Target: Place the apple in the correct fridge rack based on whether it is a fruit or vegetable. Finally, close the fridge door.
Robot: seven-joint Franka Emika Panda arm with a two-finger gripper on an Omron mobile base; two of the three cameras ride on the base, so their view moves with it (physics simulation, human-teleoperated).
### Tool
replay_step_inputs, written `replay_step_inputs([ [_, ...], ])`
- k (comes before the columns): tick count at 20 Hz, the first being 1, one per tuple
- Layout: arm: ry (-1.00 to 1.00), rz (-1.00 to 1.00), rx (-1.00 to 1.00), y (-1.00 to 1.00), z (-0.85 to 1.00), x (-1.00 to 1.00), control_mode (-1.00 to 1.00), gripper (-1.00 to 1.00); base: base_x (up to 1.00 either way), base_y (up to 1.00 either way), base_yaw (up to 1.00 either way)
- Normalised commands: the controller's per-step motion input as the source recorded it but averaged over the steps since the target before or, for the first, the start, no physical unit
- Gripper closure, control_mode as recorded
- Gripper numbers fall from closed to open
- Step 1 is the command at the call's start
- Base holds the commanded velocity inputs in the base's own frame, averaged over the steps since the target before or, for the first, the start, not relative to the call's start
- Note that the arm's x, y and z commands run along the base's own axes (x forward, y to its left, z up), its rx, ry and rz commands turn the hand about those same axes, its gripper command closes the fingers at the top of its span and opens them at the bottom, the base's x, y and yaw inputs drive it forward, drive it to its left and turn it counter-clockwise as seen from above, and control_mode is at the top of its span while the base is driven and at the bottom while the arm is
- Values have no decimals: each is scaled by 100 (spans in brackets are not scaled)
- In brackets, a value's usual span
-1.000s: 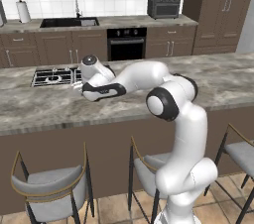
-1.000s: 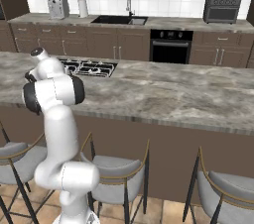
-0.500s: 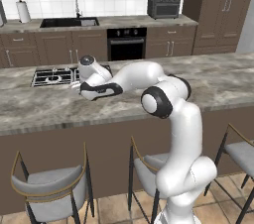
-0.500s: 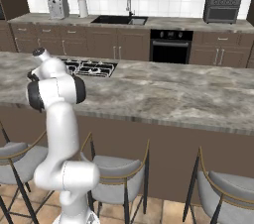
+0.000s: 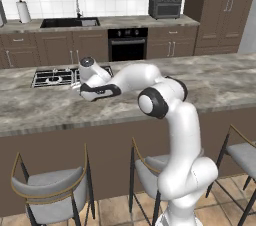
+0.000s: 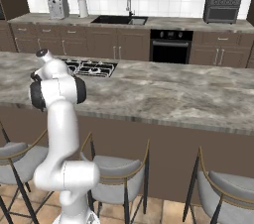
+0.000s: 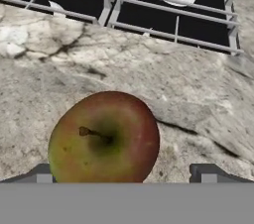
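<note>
The apple (image 7: pixel 104 139), red-green with a short stem, lies on the marble counter (image 7: pixel 198 99) just in front of the stove grates. My gripper (image 7: pixel 125 174) hangs right over it, open. The left fingertip (image 7: pixel 42 174) is close to the apple's side and the right one stands well clear of it. In the left base view the gripper (image 5: pixel 80 88) sits low over the island counter beside the cooktop (image 5: pixel 55 76). The fridge rack and the fridge door are out of view.
The black cooktop (image 7: pixel 149 5) lies just beyond the apple. The island counter (image 5: pixel 210 77) stretches to the right, with bar stools (image 5: pixel 50 190) along its near side. Sink, oven and a toaster oven (image 5: pixel 165 5) line the back wall.
The arm's elbow has swung a little to the left and the hand has crept slightly left near the cooktop.
</note>
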Motion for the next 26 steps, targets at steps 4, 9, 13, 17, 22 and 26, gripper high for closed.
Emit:
replay_step_inputs([
  [4,0,0,0,5,-6,26,-100,-100,0,0,0],
  [9,0,0,0,10,-3,27,-100,-100,0,0,0],
  [13,0,0,0,3,-17,11,-100,100,0,0,0],
  [17,0,0,0,0,-29,0,-100,100,0,0,0],
  [22,0,-2,0,-4,-34,-2,-100,100,0,0,0],
  [26,-1,-5,0,-31,-17,-48,-100,100,0,0,0],
])
